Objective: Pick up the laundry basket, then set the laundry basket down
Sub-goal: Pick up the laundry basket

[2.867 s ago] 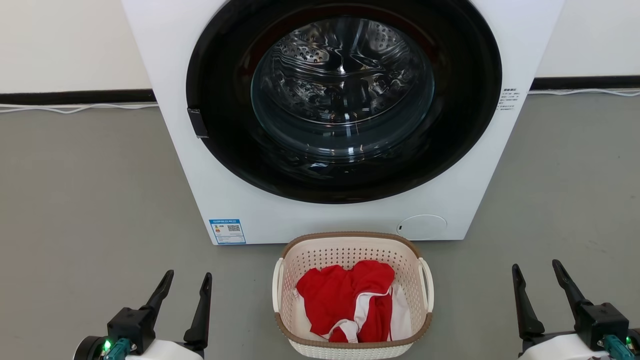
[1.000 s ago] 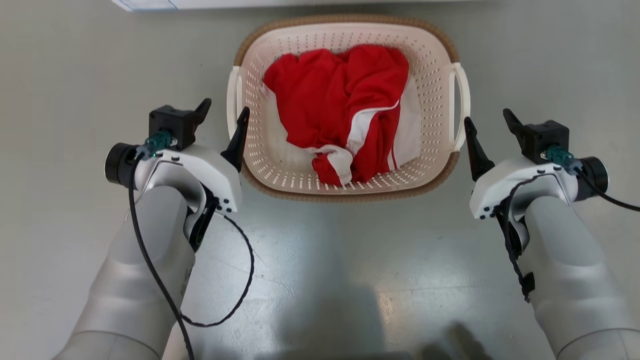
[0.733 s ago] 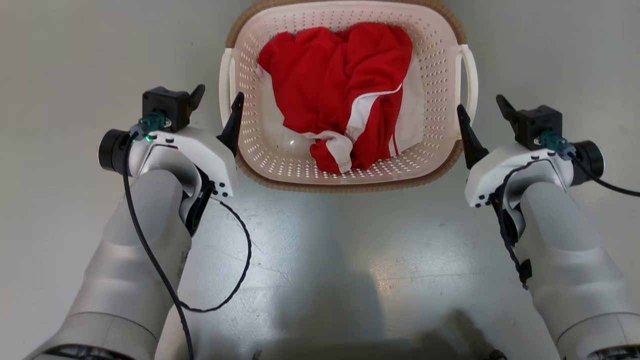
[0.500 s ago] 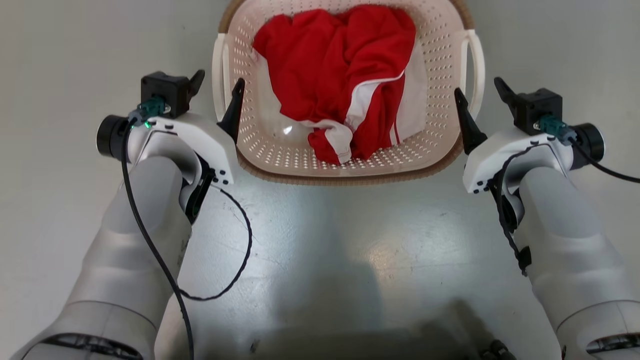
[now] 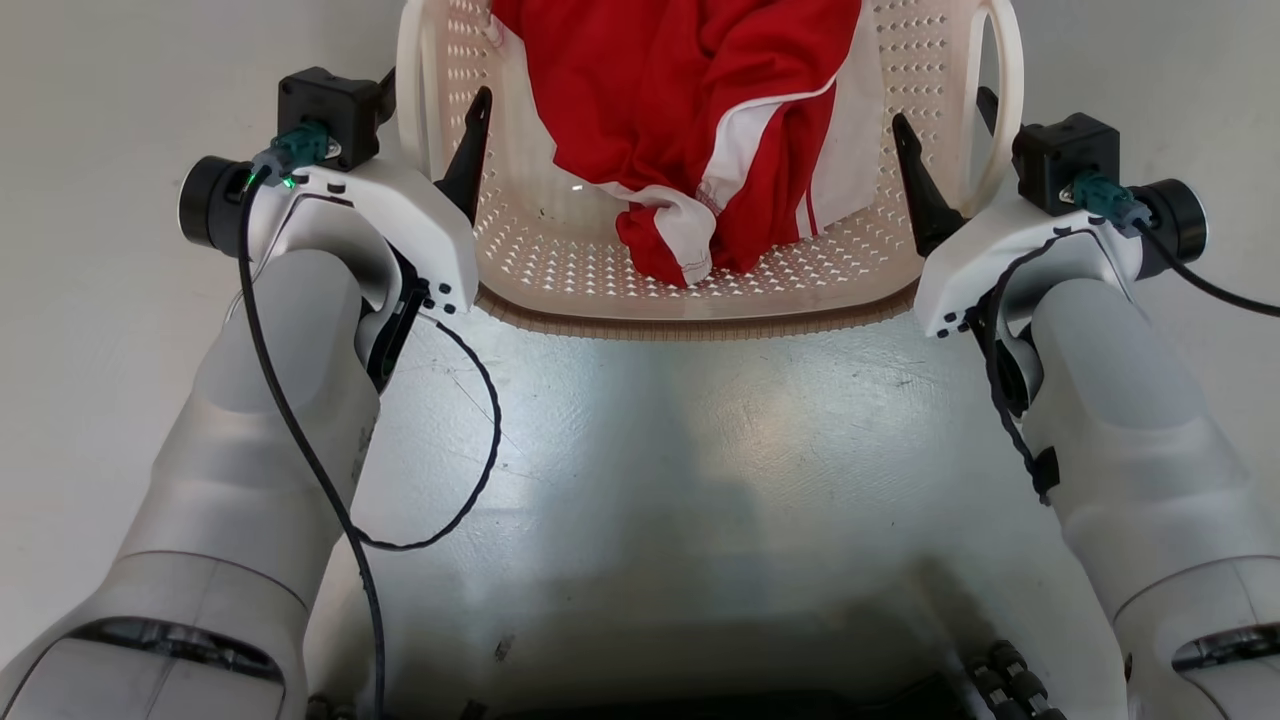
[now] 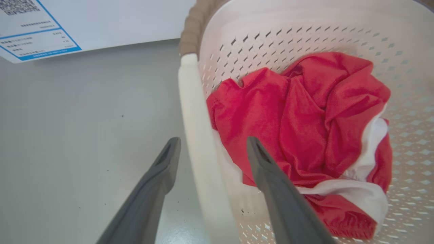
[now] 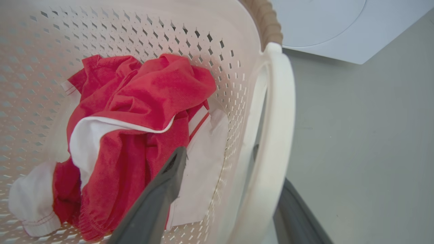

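The laundry basket (image 5: 700,322), cream and perforated with a brown rim, stands on the grey floor at the top of the head view, its far end cut off. A red and white garment (image 5: 700,120) lies in it. My left gripper (image 5: 430,110) is open astride the left loop handle (image 5: 410,90). In the left wrist view this gripper (image 6: 212,142) has one finger outside the handle (image 6: 193,118) and one over the garment (image 6: 305,118). My right gripper (image 5: 950,130) is open astride the right handle (image 5: 1000,100). The right wrist view shows it (image 7: 218,150) with the handle (image 7: 279,118) between its fingers.
The washer's white front stands just beyond the basket, with a blue-edged label (image 6: 34,34) in the left wrist view and a round cover (image 7: 325,23) in the right wrist view. A black cable (image 5: 480,450) loops from my left arm over the floor (image 5: 700,450).
The head camera has tipped further down and closer. Both open grippers have slid forward along the basket's sides, and each now has a handle between its fingers. The basket has stayed on the floor.
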{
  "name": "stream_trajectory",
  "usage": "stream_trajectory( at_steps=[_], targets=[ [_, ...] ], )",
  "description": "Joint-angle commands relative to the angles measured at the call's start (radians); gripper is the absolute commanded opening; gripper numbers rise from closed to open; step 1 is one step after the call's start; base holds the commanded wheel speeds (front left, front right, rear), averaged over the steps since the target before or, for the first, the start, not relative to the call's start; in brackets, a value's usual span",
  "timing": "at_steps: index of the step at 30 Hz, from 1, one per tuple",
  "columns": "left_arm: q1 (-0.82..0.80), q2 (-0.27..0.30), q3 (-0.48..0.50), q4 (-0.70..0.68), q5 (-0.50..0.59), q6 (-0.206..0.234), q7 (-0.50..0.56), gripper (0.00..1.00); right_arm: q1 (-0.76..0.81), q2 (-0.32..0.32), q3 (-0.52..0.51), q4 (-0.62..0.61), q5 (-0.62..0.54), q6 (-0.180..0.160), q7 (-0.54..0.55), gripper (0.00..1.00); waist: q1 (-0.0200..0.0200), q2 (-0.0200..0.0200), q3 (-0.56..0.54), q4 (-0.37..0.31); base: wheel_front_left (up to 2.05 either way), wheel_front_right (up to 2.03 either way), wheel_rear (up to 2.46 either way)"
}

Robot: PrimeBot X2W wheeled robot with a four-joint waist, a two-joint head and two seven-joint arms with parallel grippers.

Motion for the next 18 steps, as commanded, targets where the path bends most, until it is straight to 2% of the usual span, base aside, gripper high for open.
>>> stream_trajectory(
  at_steps=[1, 17, 18],
  targets=[
    [-0.001, 0.023, 0.009, -0.003, 0.015, -0.001, -0.005, 1.00, 0.017, 0.013, 0.021, 0.001, 0.016, 0.006, -0.011, 1.00, 0.0000, 0.0000, 0.006, -0.002, 0.00, 0.00, 0.00],
    [-0.037, 0.025, -0.004, 0.037, 0.015, 0.000, -0.005, 1.00, -0.013, 0.013, 0.039, 0.015, 0.075, 0.006, -0.011, 1.00, 0.0000, 0.0000, 0.030, -0.014, 0.00, 0.00, 0.00],
    [-0.037, 0.025, -0.004, 0.036, 0.015, 0.000, -0.005, 0.93, -0.012, 0.013, 0.034, 0.006, 0.077, 0.006, -0.011, 1.00, 0.0000, 0.0000, 0.029, -0.014, 0.00, 0.00, 0.00]
  ],
)
